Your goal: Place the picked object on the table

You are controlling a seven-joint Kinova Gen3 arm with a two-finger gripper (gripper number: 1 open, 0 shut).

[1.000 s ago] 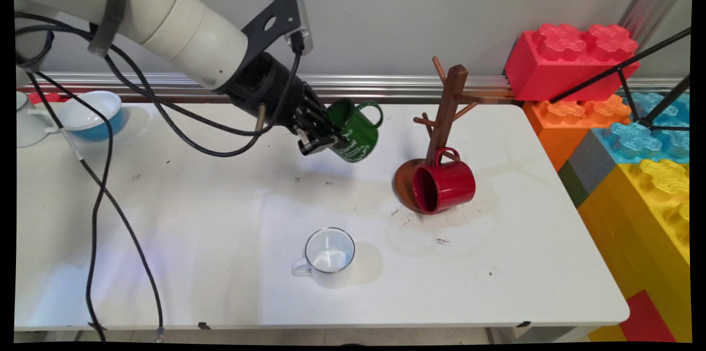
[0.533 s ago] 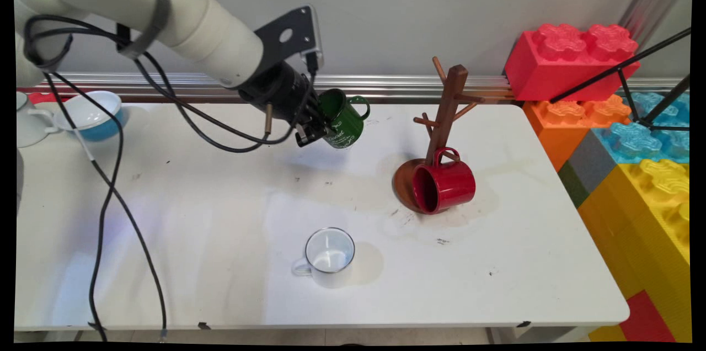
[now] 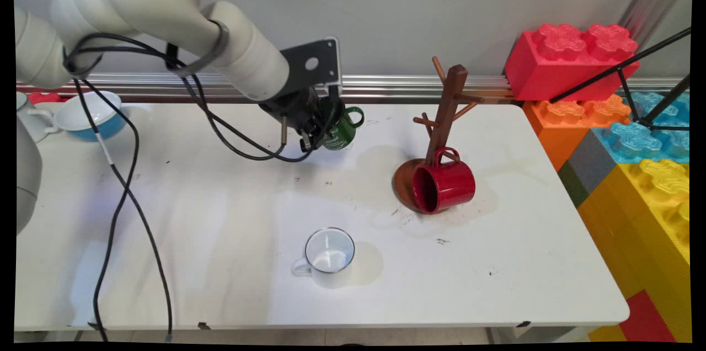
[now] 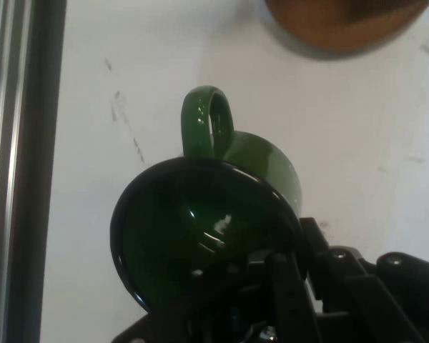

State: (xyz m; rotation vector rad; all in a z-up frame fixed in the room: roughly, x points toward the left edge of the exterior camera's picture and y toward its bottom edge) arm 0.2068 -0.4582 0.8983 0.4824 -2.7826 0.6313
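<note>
Pinching the green mug's (image 3: 343,129) rim, my gripper (image 3: 315,133) holds it tilted, seemingly just above the far table (image 3: 220,218). Its handle (image 4: 207,121) points right toward the mug tree (image 3: 444,113), where a red mug (image 3: 444,185) hangs.

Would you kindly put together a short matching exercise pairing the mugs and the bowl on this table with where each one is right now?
Things:
1. green mug
2. red mug
3. white mug
4. blue bowl

Places:
A. upright near the table's front edge
B. far left of the table
C. held in the gripper
D. hanging on the wooden mug tree

Pairs: 1-C, 2-D, 3-A, 4-B
</note>
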